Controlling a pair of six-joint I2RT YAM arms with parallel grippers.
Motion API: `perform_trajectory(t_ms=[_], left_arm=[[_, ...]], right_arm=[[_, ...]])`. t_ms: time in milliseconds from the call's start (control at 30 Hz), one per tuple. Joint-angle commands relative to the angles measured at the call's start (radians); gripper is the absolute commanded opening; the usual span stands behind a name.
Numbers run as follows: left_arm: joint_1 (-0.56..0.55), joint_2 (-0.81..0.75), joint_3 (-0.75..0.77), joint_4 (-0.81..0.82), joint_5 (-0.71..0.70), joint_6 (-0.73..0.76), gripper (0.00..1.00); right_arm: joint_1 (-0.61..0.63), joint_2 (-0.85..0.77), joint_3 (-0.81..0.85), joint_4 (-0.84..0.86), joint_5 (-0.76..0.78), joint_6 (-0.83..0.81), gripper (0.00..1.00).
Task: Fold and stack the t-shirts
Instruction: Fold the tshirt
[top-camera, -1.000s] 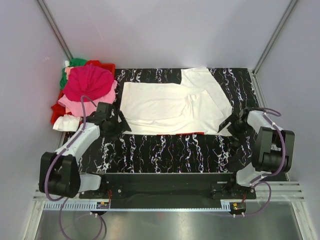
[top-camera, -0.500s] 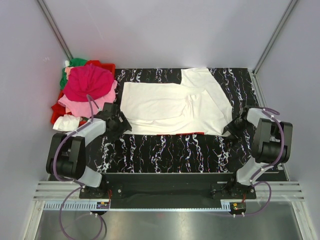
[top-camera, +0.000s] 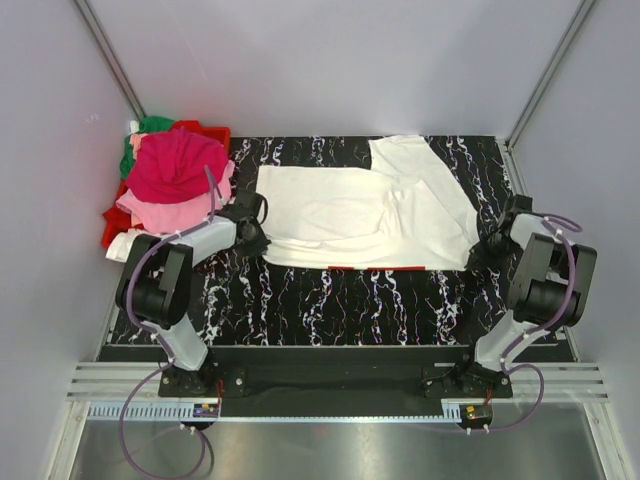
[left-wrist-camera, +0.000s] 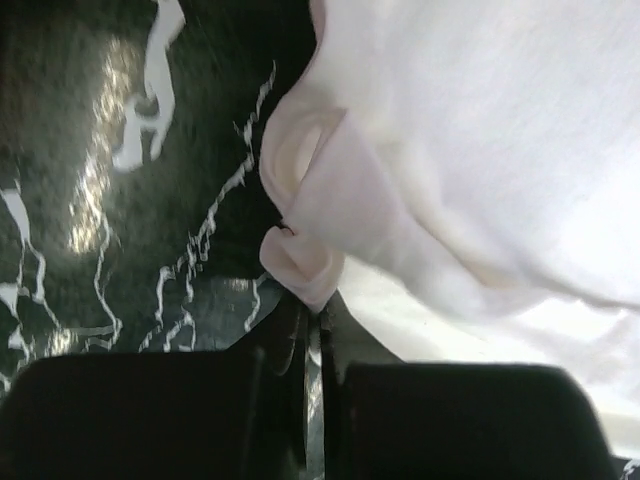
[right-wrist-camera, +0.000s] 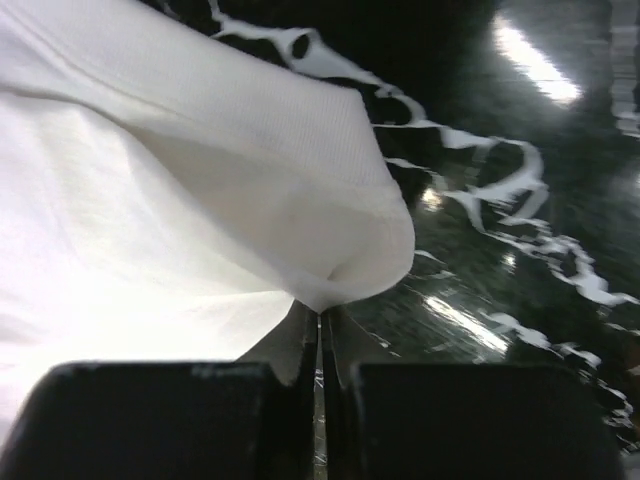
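table (top-camera: 330, 300) black marbled | white t-shirt (top-camera: 340, 215) flat across far half, ctr to right edge | magenta/pink/green shirt pile (top-camera: 175, 170) at far-left corner | L jaws pinched on shirt's near-left corner | R jaws pinched on near-right corner

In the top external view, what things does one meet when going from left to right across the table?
pile of coloured shirts → left tool → white t-shirt, pinched at both sides by the tools → right tool
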Motion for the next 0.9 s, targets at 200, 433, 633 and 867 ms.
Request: perform_trajectory(t_ms=[200, 433, 633, 867], left_arm=[[-0.012, -0.393, -0.187, -0.144, -0.083, -0.088, 0.0], [-0.014, -0.488, -0.396, -0.136, 0.093, -0.121, 0.27], [-0.014, -0.716, -0.443, -0.239, 0.137, -0.123, 0.84], [-0.026, -0.634, -0.233, -0.18, 0.045, 0.006, 0.75]], right_arm=[[-0.058, -0.327, -0.111, -0.07, 0.165, 0.058, 0.0], [-0.115, -0.318, -0.224, -0.074, 0.061, 0.086, 0.33], [-0.128, -0.483, -0.197, -0.145, 0.1, 0.115, 1.0], [-0.053, -0.583, -0.088, -0.097, -0.067, 0.016, 0.98]])
